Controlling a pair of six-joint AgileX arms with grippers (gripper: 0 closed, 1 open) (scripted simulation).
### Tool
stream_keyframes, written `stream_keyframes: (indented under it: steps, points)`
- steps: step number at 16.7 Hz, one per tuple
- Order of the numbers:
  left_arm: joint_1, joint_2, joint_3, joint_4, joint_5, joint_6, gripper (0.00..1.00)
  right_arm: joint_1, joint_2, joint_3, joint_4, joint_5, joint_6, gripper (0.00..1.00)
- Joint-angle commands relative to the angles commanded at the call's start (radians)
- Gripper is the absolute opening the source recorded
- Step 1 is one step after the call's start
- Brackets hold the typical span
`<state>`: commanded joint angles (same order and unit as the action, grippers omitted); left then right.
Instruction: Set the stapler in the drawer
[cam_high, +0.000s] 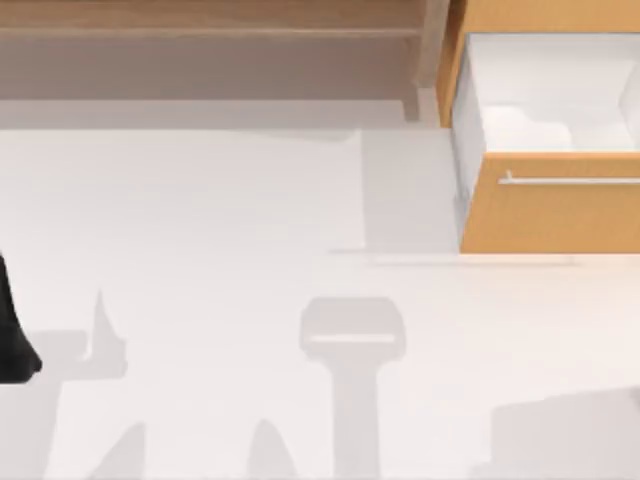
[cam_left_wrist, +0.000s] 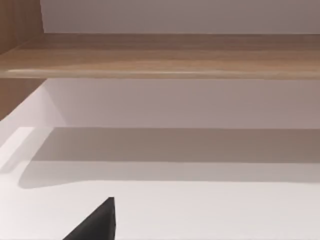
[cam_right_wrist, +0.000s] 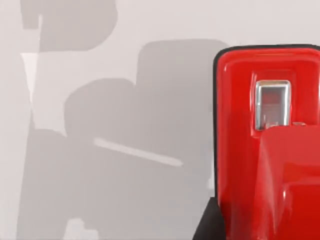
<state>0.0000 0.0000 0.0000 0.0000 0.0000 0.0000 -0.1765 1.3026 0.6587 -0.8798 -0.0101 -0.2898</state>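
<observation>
Filling one side of the right wrist view, the red stapler (cam_right_wrist: 267, 145) looks glossy, hard and rather heavy, so I judge a hold across its narrow body the safest, since the shell may slip. The right gripper holds it. The white table (cam_high: 220, 230) is smooth. The drawer (cam_high: 550, 195) stands open at the far right, the shelf (cam_high: 200, 20) beside it. The left arm (cam_high: 12, 330) waits at the left edge.

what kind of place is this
Likely a rendered office-style workbench: a plain white tabletop, a pale brown wooden shelf along its back, an open orange-tan wooden drawer with a silver bar handle at the right, and a glossy red stapler.
</observation>
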Motion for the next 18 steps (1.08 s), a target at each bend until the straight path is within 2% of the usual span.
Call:
stream_keyframes:
  steps: [3,8,14,18]
  points:
    - [0.000,0.000,0.000,0.000,0.000,0.000,1.00,0.024,0.005,0.124,0.034,-0.026,0.044,0.00]
    - [0.000,0.000,0.000,0.000,0.000,0.000,1.00,0.098,0.114,0.451,0.089,-0.083,0.163,0.00]
    - [0.000,0.000,0.000,0.000,0.000,0.000,1.00,0.208,0.429,0.836,0.119,-0.121,0.333,0.00]
    - [0.000,0.000,0.000,0.000,0.000,0.000,1.00,0.269,0.665,0.985,0.107,-0.107,0.416,0.00]
